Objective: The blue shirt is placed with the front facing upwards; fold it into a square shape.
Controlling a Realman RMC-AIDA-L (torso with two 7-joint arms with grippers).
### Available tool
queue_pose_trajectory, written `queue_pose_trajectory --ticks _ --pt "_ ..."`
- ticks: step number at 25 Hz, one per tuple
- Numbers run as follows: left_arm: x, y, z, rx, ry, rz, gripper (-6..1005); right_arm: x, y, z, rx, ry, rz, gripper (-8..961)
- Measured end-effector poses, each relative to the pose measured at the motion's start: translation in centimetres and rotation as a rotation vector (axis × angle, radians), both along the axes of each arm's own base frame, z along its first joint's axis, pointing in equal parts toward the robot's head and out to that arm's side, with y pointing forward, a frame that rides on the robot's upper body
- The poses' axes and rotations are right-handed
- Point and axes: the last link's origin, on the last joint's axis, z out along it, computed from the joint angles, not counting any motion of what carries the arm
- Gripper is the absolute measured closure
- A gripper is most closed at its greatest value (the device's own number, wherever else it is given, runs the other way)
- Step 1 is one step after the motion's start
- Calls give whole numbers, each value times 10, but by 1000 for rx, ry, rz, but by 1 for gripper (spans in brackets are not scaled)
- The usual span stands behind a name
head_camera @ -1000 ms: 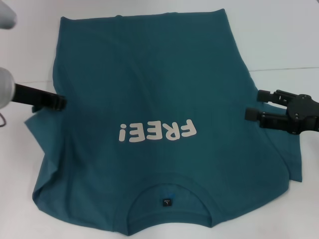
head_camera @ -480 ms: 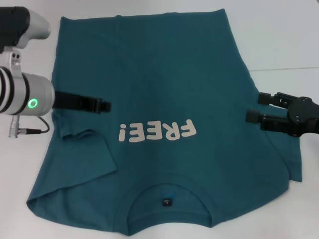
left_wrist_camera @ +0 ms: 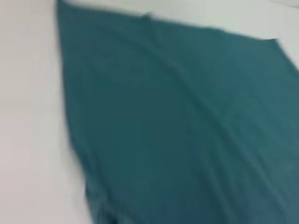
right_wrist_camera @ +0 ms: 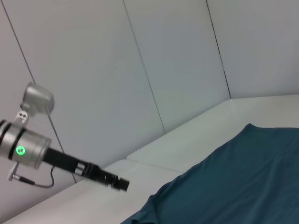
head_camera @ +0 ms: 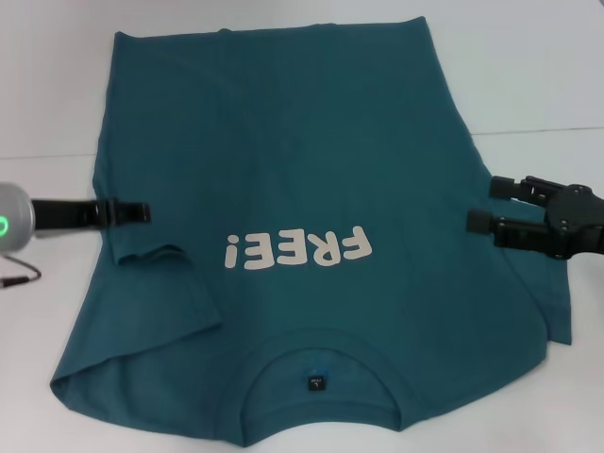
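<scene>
Both grippers flanked the blue shirt (head_camera: 283,236), which lay flat, lettering up, on the table (head_camera: 528,75). Left gripper (head_camera: 132,212) looked closed and empty beside the folded sleeve; right gripper (head_camera: 486,203) waited open, probably best gripping its sleeve edge low.

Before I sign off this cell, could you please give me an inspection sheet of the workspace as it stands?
Surface: white table, seam line across it.
Job's things: blue shirt lies front up, "FREE!" lettering showing, collar nearest the robot; left sleeve folded in over the body, right sleeve still spread out.
Clutter: nothing seen.
Grippers: left gripper over the shirt's left edge, holding nothing; right gripper at the right edge, jaws open.
Cables: dark lead at the left wrist.
Surroundings: white panelled wall behind the table.
</scene>
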Motion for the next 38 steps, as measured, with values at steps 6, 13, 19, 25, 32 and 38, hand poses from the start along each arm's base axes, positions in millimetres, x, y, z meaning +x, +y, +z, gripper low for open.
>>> queue_pose_trajectory --ticks 6,13,19,25,32,38 --pt "-22 5 -26 -17 -73 111 248 -3 3 1 0 0 8 31" --pt "-28 11 -36 7 -66 130 189 -4 4 1 -6 5 3 30" --pt "-33 13 -41 29 -70 151 190 -4 4 2 -4 4 1 30" --pt "-35 16 -50 33 -67 164 189 -4 5 2 -4 4 2 30" --pt "-21 27 -57 38 -77 130 190 -7 7 2 -4 4 9 30" --pt "-6 40 -62 79 -97 85 188 -8 8 1 -8 1 14 30"
